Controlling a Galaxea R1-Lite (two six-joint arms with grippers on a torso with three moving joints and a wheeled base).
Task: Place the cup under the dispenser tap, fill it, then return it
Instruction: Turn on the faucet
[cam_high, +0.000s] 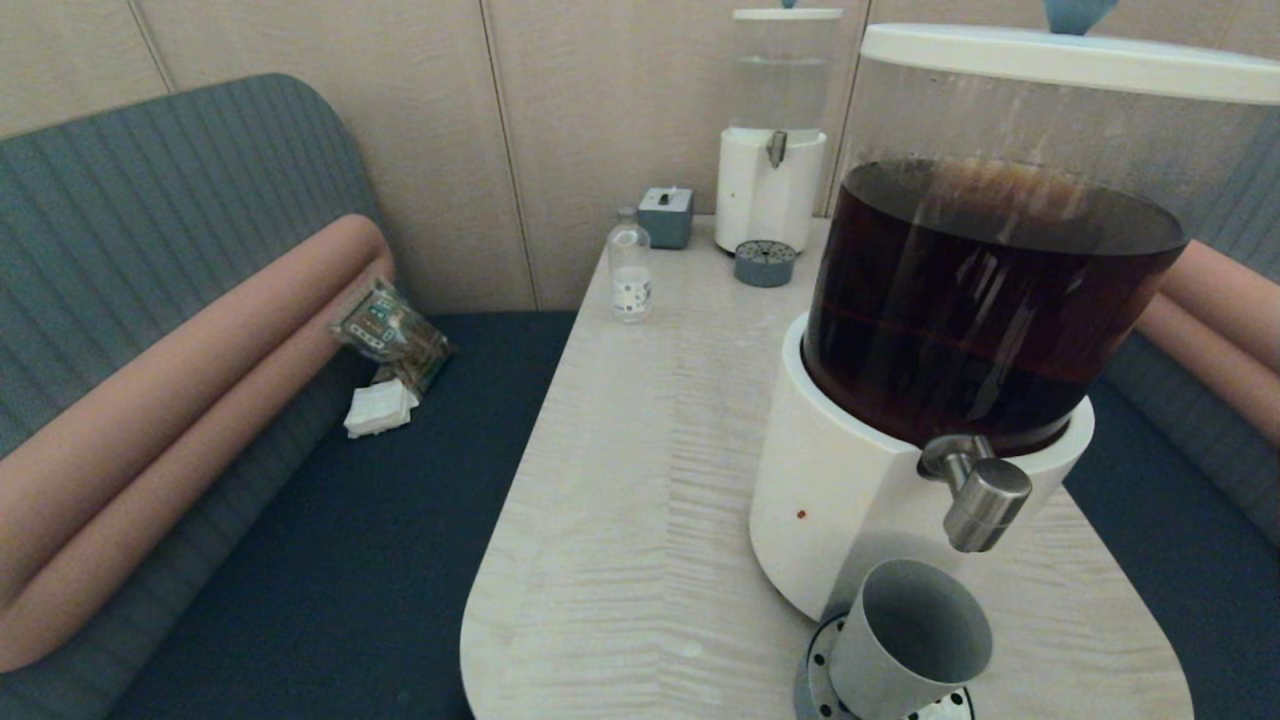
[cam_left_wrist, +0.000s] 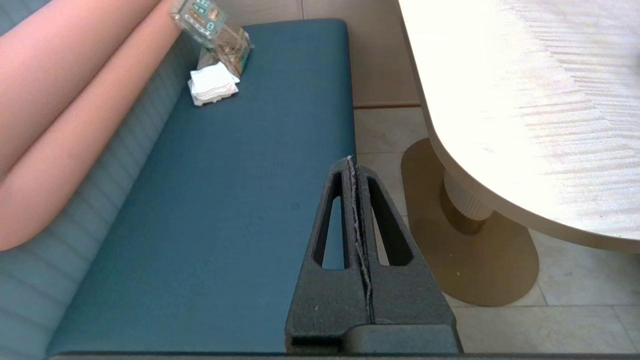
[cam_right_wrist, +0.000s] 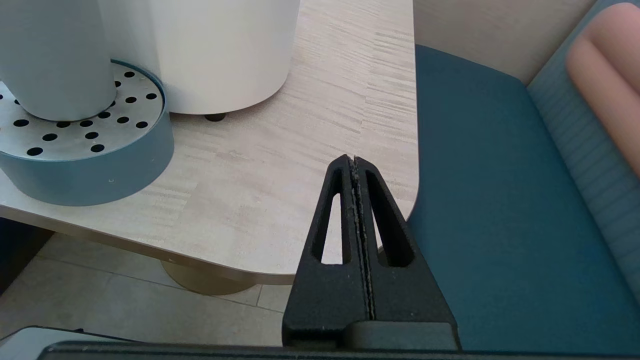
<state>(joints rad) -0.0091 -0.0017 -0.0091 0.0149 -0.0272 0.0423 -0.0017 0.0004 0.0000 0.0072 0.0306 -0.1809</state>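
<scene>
**Standing under the tap, nobody holding it**

Sitting upright on the perforated drip tray (cam_high: 815, 665), the cup (cam_high: 908, 640) is right below the dispenser tap (cam_high: 978, 493). Right gripper (cam_right_wrist: 354, 162), fingers pressed together, hangs near the pale wood table (cam_high: 640, 480) corner, apart from it. Left gripper (cam_left_wrist: 351, 162), likewise closed, hovers over the blue bench (cam_left_wrist: 225, 200).

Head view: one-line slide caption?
Grey cup on the perforated drip tray below the dispenser tap, dark-liquid dispenser above; no grippers in view.
</scene>
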